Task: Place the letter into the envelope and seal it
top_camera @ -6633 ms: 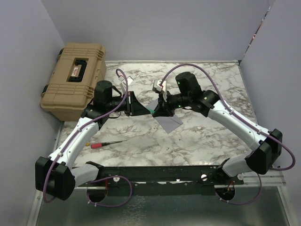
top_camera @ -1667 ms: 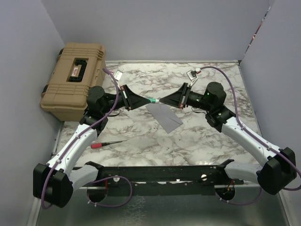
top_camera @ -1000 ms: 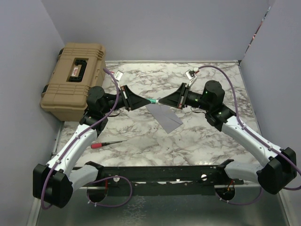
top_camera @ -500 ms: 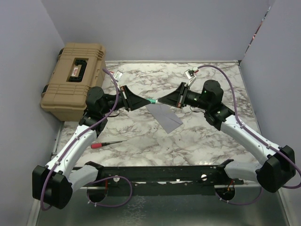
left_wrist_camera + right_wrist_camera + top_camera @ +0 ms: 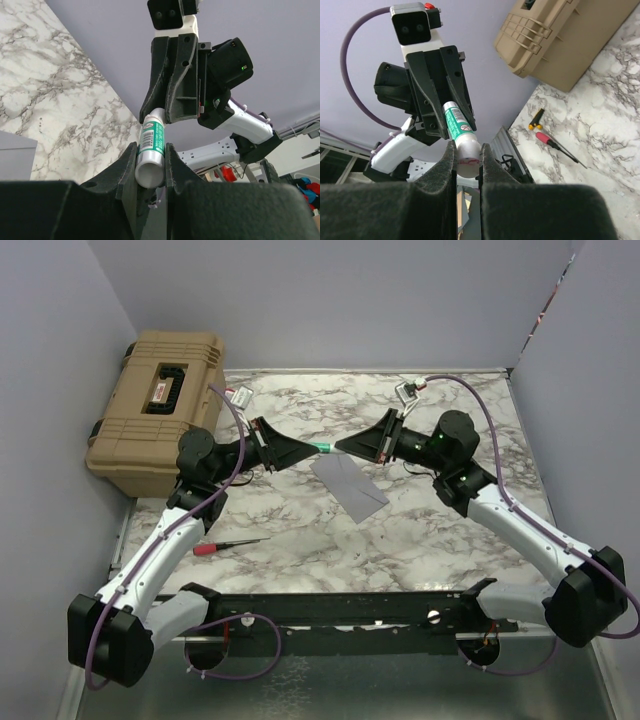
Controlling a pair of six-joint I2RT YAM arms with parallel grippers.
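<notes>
While hovering above the middle of the table point(image 5: 430, 530), gripping the glue stick point(image 5: 326, 448) from both ends: pinching its left end with the left gripper point(image 5: 305, 451) and its right end with the right gripper point(image 5: 344, 446), both pairs of fingers point(image 5: 128, 165) pressing narrowly against the tube with nothing else between them. Holding the tube level and clear of the surface, probably for pulling the cap off with a straight opposing tug, bracing with one arm and drawing away with the other; not telling from either wrist view which end is carrying the cap. Leaving the envelope point(image 5: 349, 487) lying flat just near of the tube, untouched, one corner pointing near-right, likely for gluing the flap directly afterwards. Not seeing the letter anywhere; judging it to be inside the envelope already, though not confirming this. Counting: two grippers, one glue stick, one envelope, no visible letter, one red-handled screwdriver point(image 5: 228, 544) lying near-left and well apart, one tan case point(image 5: 160, 410) sitting at the far-left edge.
</notes>
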